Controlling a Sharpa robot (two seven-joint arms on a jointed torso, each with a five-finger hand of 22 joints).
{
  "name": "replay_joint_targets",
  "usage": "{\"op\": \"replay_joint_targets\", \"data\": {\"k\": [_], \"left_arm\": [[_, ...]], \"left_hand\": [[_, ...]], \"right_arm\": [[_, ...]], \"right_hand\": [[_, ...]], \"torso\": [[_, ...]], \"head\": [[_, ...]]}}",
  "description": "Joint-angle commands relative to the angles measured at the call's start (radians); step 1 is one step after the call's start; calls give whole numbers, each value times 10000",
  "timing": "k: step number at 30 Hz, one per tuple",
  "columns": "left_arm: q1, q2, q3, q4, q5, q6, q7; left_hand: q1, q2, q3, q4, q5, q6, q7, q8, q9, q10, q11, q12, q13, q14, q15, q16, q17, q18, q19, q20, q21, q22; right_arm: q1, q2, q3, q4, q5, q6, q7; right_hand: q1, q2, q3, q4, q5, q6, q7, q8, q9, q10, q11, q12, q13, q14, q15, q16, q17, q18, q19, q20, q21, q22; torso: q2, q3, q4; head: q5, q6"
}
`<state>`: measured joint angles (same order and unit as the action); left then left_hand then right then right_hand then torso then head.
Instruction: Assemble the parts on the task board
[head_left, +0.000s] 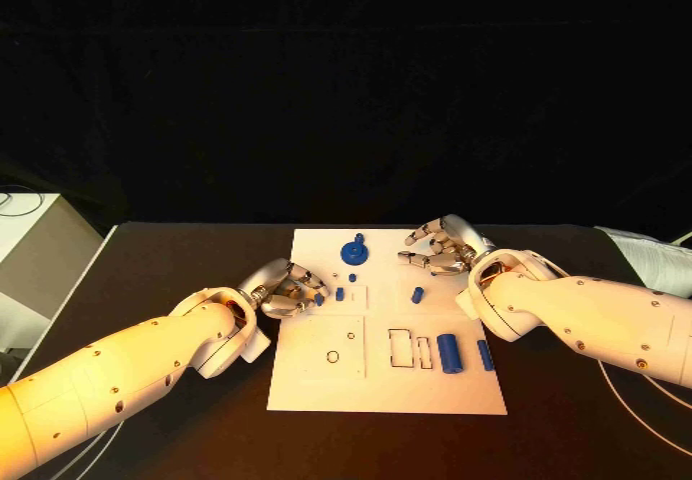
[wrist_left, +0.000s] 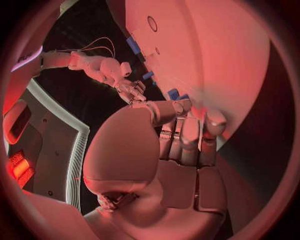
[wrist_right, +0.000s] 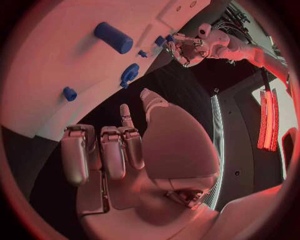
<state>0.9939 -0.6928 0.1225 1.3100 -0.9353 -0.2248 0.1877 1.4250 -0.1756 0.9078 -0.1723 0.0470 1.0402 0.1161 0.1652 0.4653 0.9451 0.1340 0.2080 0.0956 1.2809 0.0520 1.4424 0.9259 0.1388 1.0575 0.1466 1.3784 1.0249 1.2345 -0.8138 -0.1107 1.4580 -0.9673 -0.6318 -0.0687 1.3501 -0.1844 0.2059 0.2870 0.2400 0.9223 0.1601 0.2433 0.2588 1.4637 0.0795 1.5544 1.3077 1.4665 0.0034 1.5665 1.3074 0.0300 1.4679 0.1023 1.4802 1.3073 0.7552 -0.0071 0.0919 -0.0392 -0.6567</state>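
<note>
The task board (head_left: 387, 385) lies mid-table with its parts spread over it: a round blue knob piece (head_left: 355, 251) near its 12 o'clock edge, a short blue peg (head_left: 417, 295) toward 2 o'clock of centre, and two blue cylinders (head_left: 450, 354) lying flat toward 4 o'clock, beside two rectangular slots (head_left: 410, 348). The left hand (head_left: 293, 290) rests at the board's 9 o'clock edge with its fingers curled over small blue pieces (head_left: 339, 294); whether it actually pinches one I cannot tell. The right hand (head_left: 444, 248) hovers at about 1 o'clock of the board, fingers loosely bent and apart, holding nothing in the right wrist view. The step in hand looks like picking up a small part at the left edge. To do it well, the left hand should close squarely across the piece, lift it straight up, and keep it upright over its hole, while the right hand stays clear of the knob piece, or steadies the board
</note>
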Motion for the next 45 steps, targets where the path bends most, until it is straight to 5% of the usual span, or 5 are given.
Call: {"op": "replay_joint_targets", "data": {"k": [1, 18, 26, 32, 45], "left_arm": [[-46, 14, -35, 17, 15, 258, -70], [-46, 2, -33, -1, 21, 226, -59], [-47, -17, 15, 53, 170, -7, 118], [-47, -116, 257, 256, 334, -186, 289], [-24, -785, 1258, 1178, 353, 884, -569]], "left_hand": [[-84, 23, -51, 4, 24, 54, 1, 46, -1, 81, -1, 29, 2, -66, 9, -44, -19, 60, -69, 3, -48, -11], [-92, 47, -43, 14, 25, 112, -20, 92, 5, 126, -7, 62, -27, -72, 5, -54, -51, 66, -74, -4, -82, -64], [48, -89, -13, -224, 27, -687, 95, -360, -256, -290, -25, -86, -240, -86, -93, -87, -177, 186, -446, -93, -306, -624], [202, -134, -340, -395, 30, -1316, 41, -780, -569, -1035, -190, -237, -315, -143, -413, -176, -381, 340, -1021, -395, -764, -1452], [414, -227, -570, -596, 44, -1438, 137, -882, -745, -1436, -257, -144, -287, -558, -499, -499, -1127, 459, -1549, -504, -1216, -2180]], "right_arm": [[-7, -2, 2, 6, -73, 125, 88], [-10, 1, 2, 4, -73, 118, 90], [-12, -1, 2, 7, -73, 109, 95], [-23, -2, 2, 7, -73, 109, 100], [-38, -23, 1, 4, -70, 106, 89]], "right_hand": [[-107, -3, 52, -6, 29, -32, -62, 20, 10, 919, -79, 8, 2503, 1043, -72, 43, 2634, -38, 647, -60, -65, 1822], [-107, -3, 52, -6, 29, -32, -62, 20, 10, 919, -79, 8, 2503, 1043, -72, 43, 2634, -38, 647, -60, -65, 1822], [-107, -3, 52, -6, 29, -32, -62, 20, 10, 919, -79, 8, 2503, 1043, -72, 43, 2634, -38, 647, -60, -65, 1822], [-107, -3, 52, -6, 29, -32, -62, 20, 10, 919, -79, 8, 2503, 1043, -72, 43, 2634, -38, 647, -60, -65, 1822], [-107, -3, 52, -6, 29, -32, -62, 20, 10, 919, -79, 8, 2503, 1043, -72, 43, 2634, -38, 647, -60, -65, 1822]], "torso": [[-1, 1, -4], [-1, -1, 2], [0, -1, -3], [-14, 5, -6], [-16, 15, 1]], "head": [[6, 3], [7, 3], [4, 20], [10, 37], [4, 41]]}}
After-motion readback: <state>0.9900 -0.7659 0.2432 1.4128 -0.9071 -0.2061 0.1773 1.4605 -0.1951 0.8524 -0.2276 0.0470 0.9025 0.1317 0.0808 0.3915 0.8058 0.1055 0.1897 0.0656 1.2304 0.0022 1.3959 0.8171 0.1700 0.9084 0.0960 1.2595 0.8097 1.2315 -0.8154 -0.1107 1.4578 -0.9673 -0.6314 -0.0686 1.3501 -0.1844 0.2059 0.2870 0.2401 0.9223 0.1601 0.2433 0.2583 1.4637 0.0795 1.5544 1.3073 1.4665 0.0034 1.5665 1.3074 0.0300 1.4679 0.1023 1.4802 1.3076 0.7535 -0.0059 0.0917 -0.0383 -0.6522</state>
